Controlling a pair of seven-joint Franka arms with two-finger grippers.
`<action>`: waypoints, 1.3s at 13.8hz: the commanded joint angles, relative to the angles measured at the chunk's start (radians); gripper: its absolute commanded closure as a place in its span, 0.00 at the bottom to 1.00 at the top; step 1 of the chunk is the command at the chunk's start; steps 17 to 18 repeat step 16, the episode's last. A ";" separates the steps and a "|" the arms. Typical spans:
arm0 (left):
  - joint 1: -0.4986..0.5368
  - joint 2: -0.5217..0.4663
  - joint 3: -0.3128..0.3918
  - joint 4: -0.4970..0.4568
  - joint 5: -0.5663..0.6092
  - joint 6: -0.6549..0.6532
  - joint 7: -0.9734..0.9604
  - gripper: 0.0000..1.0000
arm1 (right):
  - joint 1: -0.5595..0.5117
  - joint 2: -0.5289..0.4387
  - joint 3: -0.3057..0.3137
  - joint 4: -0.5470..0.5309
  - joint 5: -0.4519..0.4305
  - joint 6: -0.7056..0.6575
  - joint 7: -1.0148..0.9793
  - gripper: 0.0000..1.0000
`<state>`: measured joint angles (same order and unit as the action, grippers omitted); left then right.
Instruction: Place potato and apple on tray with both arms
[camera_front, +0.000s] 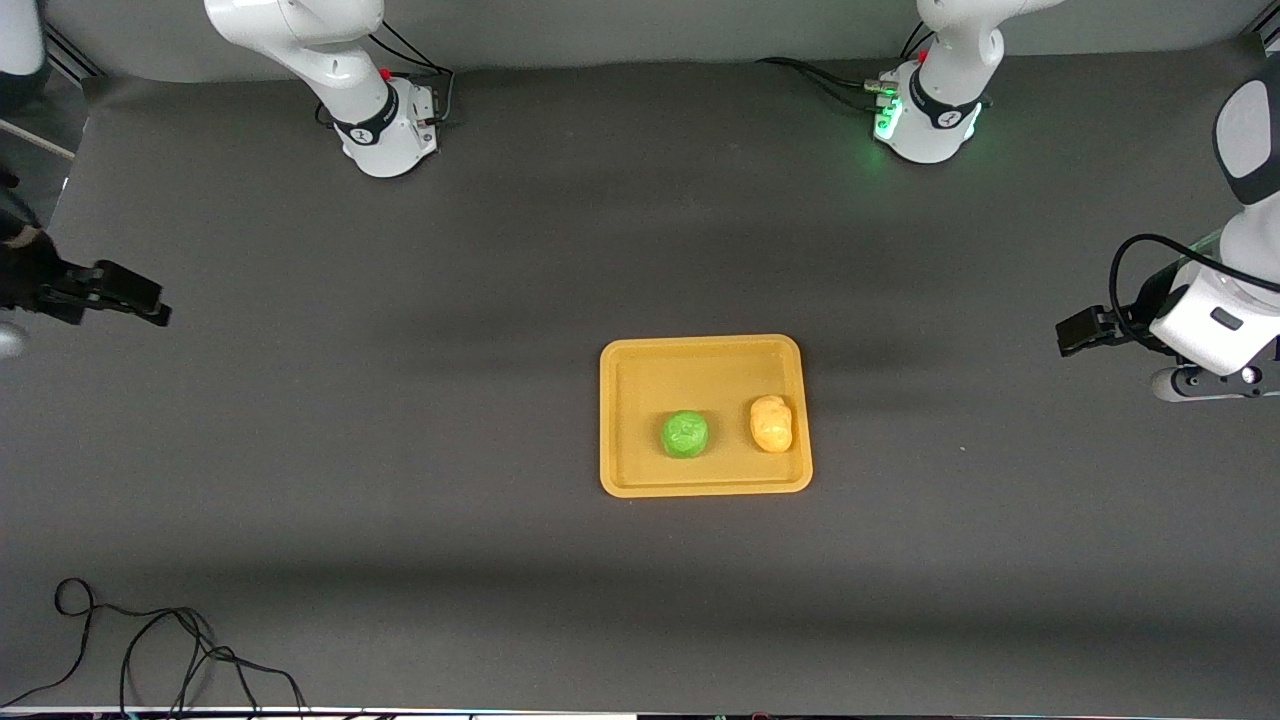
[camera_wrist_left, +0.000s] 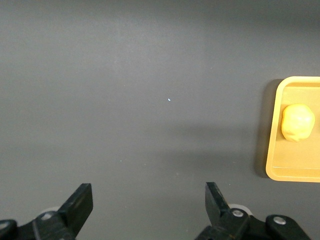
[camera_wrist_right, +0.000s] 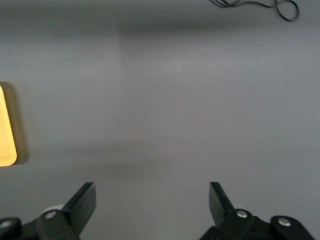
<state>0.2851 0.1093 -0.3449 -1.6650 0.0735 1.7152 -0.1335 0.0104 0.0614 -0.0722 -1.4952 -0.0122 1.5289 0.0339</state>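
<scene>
Right gripper (camera_front: 150, 300): at nine o'clock in the front view, up over bare bench (camera_front: 400, 450) at the right arm's end; jaws spread wide, holding nothing.
Apple (camera_front: 685, 434): on the tray (camera_front: 700, 352), at about eight o'clock of the tray's middle, resting free.
Potato (camera_front: 772, 423): on the tray beside the apple, toward the left arm's end and close to the rim; long axis runs roughly twelve to six.
Left gripper (camera_front: 1068, 338): at three o'clock in the front view, over bare bench at the left arm's end; jaws wide apart, empty.
Key relation: the tray sits between the two grippers, well apart from both; the left gripper is the nearer one, with the potato on its side.
Task judgement: both items already lie on the tray, so nothing looks left to carry.
Hard to see: the right arm is mostly cut off by the frame edge; the right wrist view catches only a sliver of tray; the left wrist view misses the apple.
Cable (camera_front: 150, 640): loose loops at seven o'clock, near the front camera.
</scene>
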 joint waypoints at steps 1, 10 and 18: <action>-0.011 0.009 0.004 0.025 -0.009 -0.022 0.012 0.00 | -0.059 -0.023 0.034 -0.037 0.017 0.016 -0.009 0.00; -0.011 0.009 0.004 0.025 -0.009 -0.022 0.011 0.00 | -0.056 -0.006 0.031 -0.048 0.015 0.007 -0.008 0.00; -0.017 0.009 0.003 0.028 -0.009 -0.008 0.011 0.00 | -0.056 -0.005 0.031 -0.043 0.017 -0.013 0.008 0.00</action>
